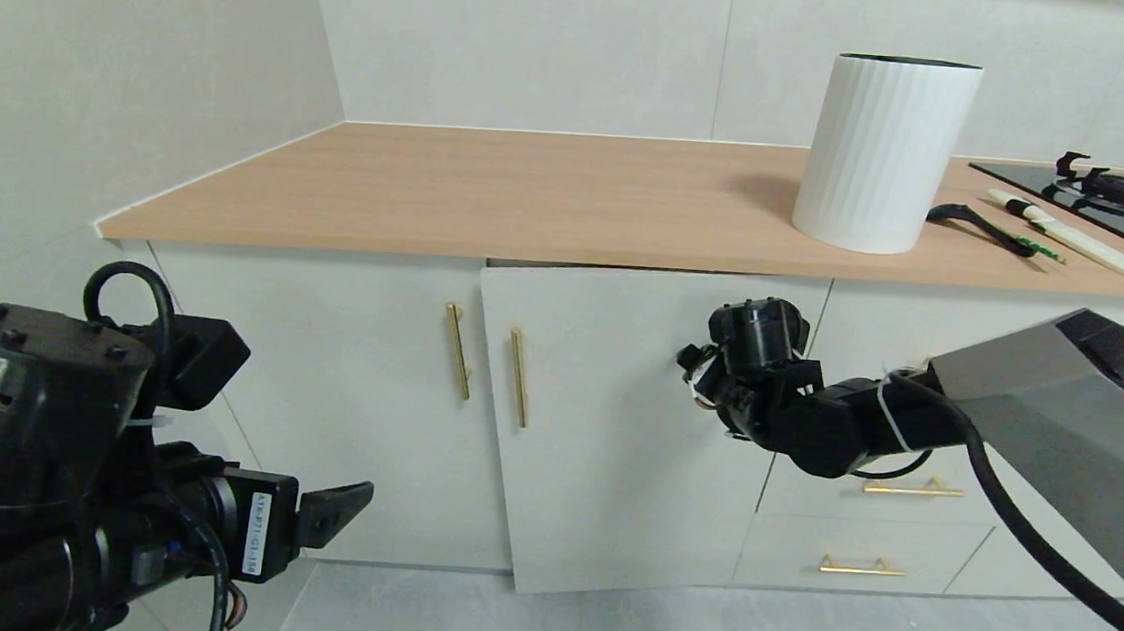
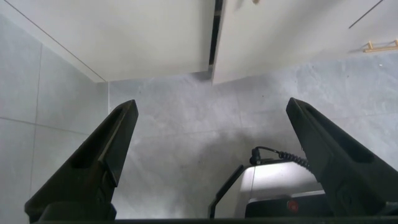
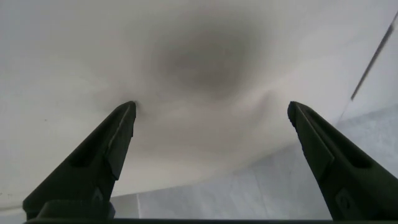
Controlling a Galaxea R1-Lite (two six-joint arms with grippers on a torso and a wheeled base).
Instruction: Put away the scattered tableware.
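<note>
The white canister (image 1: 884, 155) hides one end of the black utensil (image 1: 985, 228); the stove (image 1: 1122, 204) runs off-frame.

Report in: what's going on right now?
Left pincer open, low. Right pincer open, at ajar door. Knife and black utensil lie on counter.

This is looking like a home kitchen. A wooden counter (image 1: 531, 193) is running along tiled walls (image 1: 544, 33), with a gas hob (image 1: 1123, 199) sitting at its far right. White cabinets (image 1: 316, 386) with gold handles (image 1: 457, 350) are standing beneath it, one door (image 1: 608, 490) hanging ajar, and drawers (image 1: 866, 528) sitting to its right. A knife (image 1: 1065, 233) is lying between the hob and a white canister (image 1: 881, 155).
</note>
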